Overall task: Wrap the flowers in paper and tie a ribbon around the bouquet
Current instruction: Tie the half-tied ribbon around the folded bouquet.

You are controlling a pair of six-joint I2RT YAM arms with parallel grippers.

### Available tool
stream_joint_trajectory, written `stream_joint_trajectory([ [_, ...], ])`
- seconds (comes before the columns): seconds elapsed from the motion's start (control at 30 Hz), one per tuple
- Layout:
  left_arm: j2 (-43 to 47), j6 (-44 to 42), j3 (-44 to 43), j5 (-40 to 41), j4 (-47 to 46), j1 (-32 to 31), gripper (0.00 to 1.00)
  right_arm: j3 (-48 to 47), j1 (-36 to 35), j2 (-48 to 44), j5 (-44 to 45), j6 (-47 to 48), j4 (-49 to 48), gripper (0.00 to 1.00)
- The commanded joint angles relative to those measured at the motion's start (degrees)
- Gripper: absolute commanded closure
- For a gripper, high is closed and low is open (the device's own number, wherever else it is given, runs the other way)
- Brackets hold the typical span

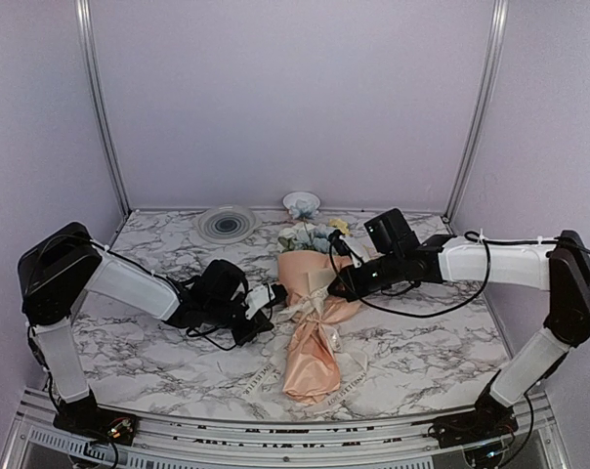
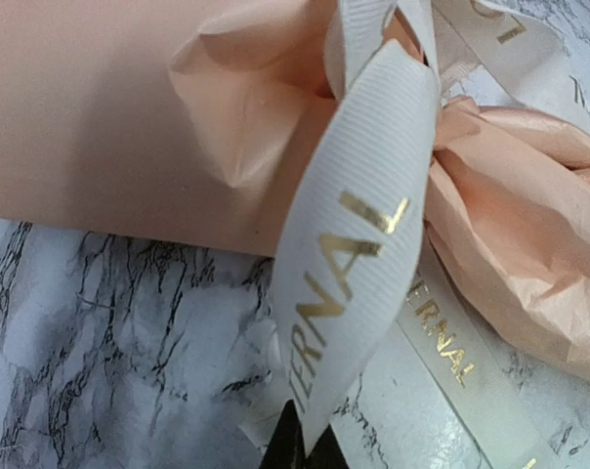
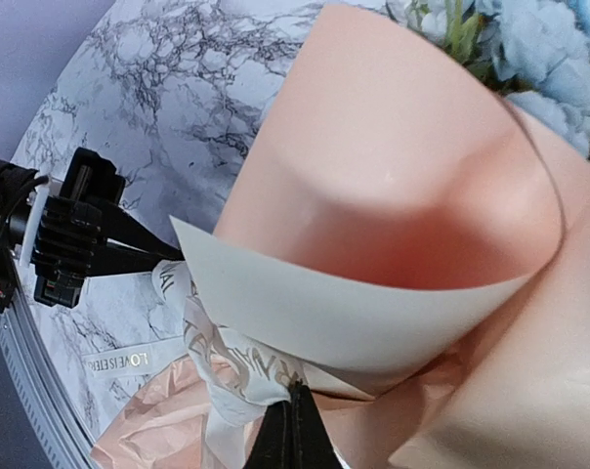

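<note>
The white marble-patterned table has a flat round grey disc with concentric rings at its far edge, left of centre. A small white round object sits near the disc at the same edge, to its right.

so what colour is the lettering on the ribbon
Gold, printed on the cream-white ribbon. It shows best in the left wrist view.

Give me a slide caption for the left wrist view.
Left gripper pinching gold-lettered ribbon tied around peach paper on a marble table.
</note>
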State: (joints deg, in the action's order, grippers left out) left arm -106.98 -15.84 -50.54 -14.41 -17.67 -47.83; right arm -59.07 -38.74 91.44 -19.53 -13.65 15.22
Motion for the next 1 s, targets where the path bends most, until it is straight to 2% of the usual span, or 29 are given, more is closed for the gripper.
stream_joint_trajectory([
  [0.0, 3.9, 1.4, 2.3, 2.9, 0.5, -0.1, 1.00, 0.5, 1.7, -3.2, 5.3, -1.2, 2.4, 1.00],
  [0.2, 6.3, 4.1, 4.2, 7.9, 4.5, 0.0, 1.00, 4.6, 4.8, -7.2, 7.4, -2.7, 4.3, 1.00],
  [0.33, 6.1, 5.8, 3.5, 9.2, 9.9, 0.0, 1.00, 6.8, 5.0, -10.1, 7.0, -3.8, 5.3, 1.00],
  [0.53, 5.9, 7.5, 3.5, 11.4, 13.2, 0.0, 1.00, 10.1, 5.0, -15.6, 5.9, -6.0, 5.8, 1.00],
  [0.73, 5.3, 7.9, 2.6, 10.9, 14.3, 0.0, 1.00, 9.9, 5.0, -18.0, -1.6, -7.2, 3.5, 1.00],
  [0.97, 4.1, 9.7, 2.0, 11.9, 16.0, 0.8, 1.00, 21.1, 7.6, -19.3, -2.4, -10.5, 1.2, 1.00],
])
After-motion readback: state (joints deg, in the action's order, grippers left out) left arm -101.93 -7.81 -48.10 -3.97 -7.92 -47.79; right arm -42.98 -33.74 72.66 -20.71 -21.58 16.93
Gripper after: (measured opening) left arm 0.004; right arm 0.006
